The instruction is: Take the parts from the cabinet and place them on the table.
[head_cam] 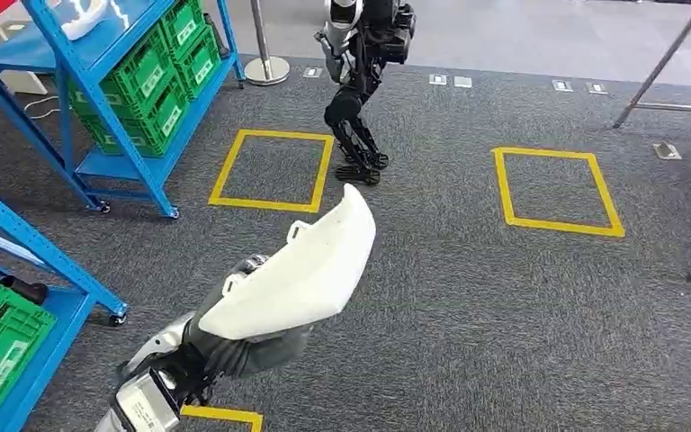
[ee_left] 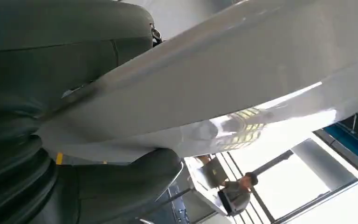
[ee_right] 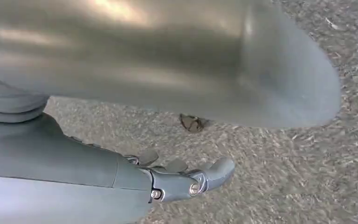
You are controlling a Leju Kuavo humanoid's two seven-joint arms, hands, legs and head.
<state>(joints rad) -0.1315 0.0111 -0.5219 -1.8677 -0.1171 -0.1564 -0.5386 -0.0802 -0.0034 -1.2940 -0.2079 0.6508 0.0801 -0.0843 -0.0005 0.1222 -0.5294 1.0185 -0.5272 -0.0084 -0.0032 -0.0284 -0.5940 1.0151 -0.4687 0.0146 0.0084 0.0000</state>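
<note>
A large white curved shell part (head_cam: 297,270) is carried above the grey carpet, and my left hand (head_cam: 243,346) grips it from underneath at its lower end. In the left wrist view the glossy white part (ee_left: 223,79) lies across the picture, clamped between the grey palm and the thumb (ee_left: 112,186). My right hand (ee_right: 168,179) hangs over the carpet with its fingers stretched out and nothing in it. A blue cabinet (head_cam: 144,81) with green crates stands at the back left, and another white part (head_cam: 85,18) lies on its top shelf.
A second blue rack with green crates (head_cam: 0,333) is close on my left. Another humanoid robot (head_cam: 360,81) stands ahead beside a yellow floor square (head_cam: 274,169). A second yellow square (head_cam: 553,191) is to the right. A person (ee_left: 235,191) sits in the background.
</note>
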